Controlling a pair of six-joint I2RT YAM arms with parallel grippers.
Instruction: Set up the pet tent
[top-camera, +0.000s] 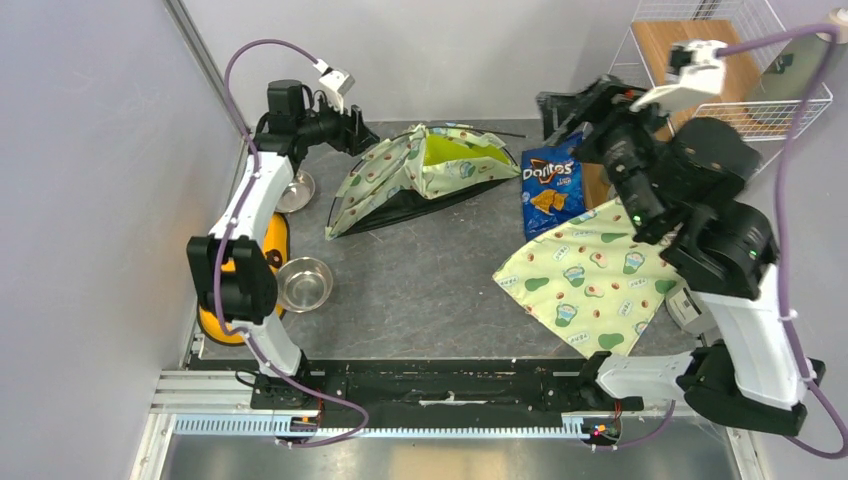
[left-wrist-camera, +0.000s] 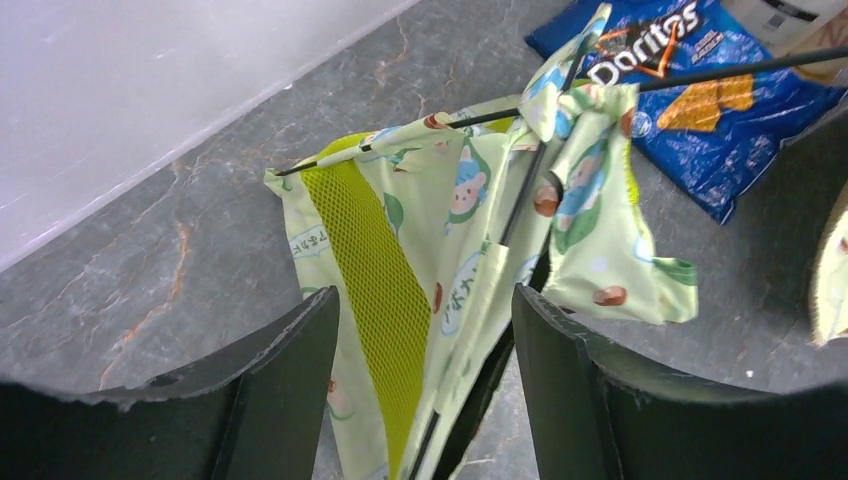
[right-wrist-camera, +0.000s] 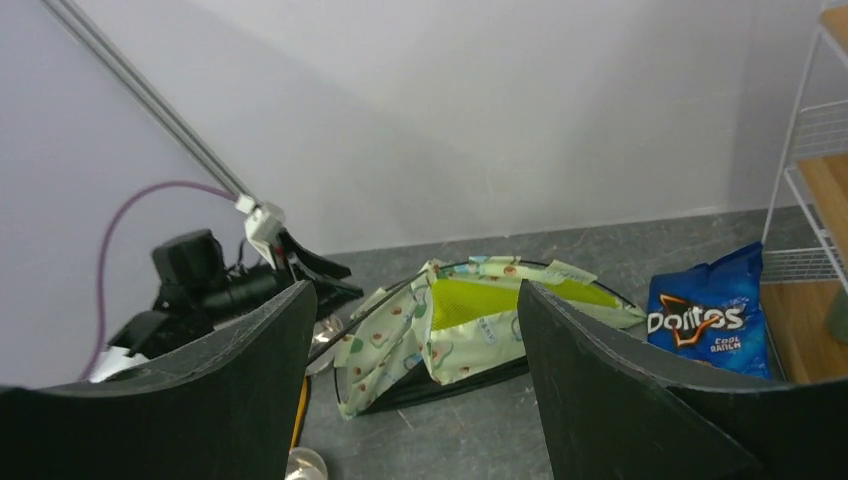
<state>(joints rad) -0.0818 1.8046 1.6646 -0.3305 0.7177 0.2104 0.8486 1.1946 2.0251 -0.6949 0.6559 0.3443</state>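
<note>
Two neighbours crowd you on the grey worktop (top-camera: 420, 300). The flat avocado-print pad (top-camera: 585, 285) is spread at the right, partly under your right arm. The blue chip bag (top-camera: 550, 185) lies just beside the tent's right end, and a steel bowl (top-camera: 305, 283) sits by your left arm. The tent (top-camera: 420, 175) lies collapsed at the back centre, its cream fabric slumped, a lime mesh panel showing and a thin black pole (left-wrist-camera: 720, 73) poking out. Your left claw (left-wrist-camera: 425, 300) is open over its left end, gripping nothing. Your right claw (right-wrist-camera: 415, 290) hangs open and empty, well apart.
</note>
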